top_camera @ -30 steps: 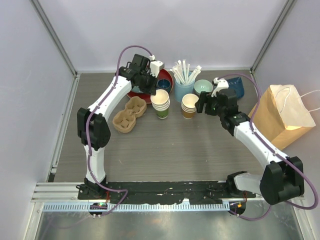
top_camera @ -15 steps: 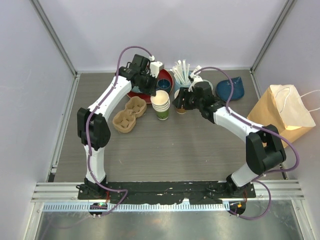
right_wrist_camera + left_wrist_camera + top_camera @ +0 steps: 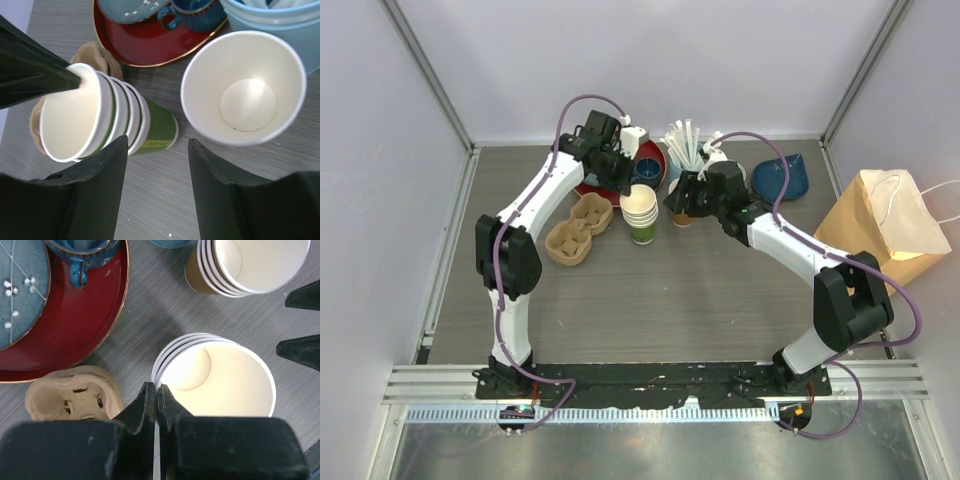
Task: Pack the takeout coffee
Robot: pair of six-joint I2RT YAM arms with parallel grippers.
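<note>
Green cup stack (image 3: pixel 641 214) | left end effector (image 3: pixel 155 386) pinches top rim | right end effector (image 3: pixel 157 141) open beside it

A robot lab enclosure: blank white walls (image 3: pixel 650 60), metal corner posts (image 3: pixel 428 72), grey table (image 3: pixel 670 290) inside.

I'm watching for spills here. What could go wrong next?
The left gripper pinches only the top rim of the tilted green stack; a lift may drag several nested cups or topple it. The open right gripper sits close to that stack and the brown stack and may knock either.
</note>
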